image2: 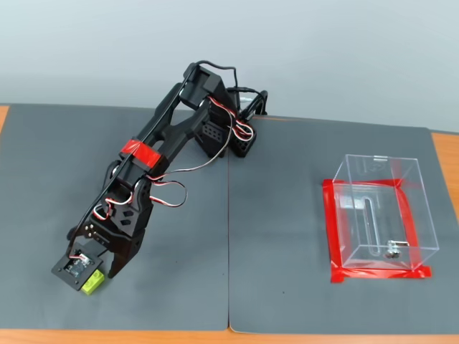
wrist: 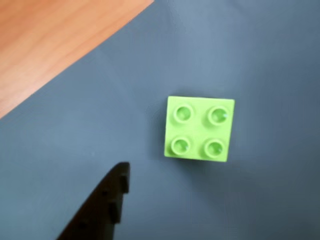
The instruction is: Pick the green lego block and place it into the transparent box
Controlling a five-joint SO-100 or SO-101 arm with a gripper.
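The green lego block (wrist: pixel 200 129) lies flat on the grey mat, four studs up, just right of centre in the wrist view. One black finger (wrist: pixel 107 200) reaches in from the lower left and stops short of the block without touching it; the other finger is out of that view. In the fixed view my gripper (image2: pixel 97 276) hangs low over the block (image2: pixel 92 285) at the mat's front left, open, hiding most of it. The transparent box (image2: pixel 373 175) stands far to the right, edged by red tape (image2: pixel 380 274).
Two dark grey mats (image2: pixel 287 287) meet at a seam down the middle. Bare wooden table (wrist: pixel 45 40) shows beyond the mat edge. The arm's base (image2: pixel 229 136) sits at the back centre, with loose red and white wires along the arm.
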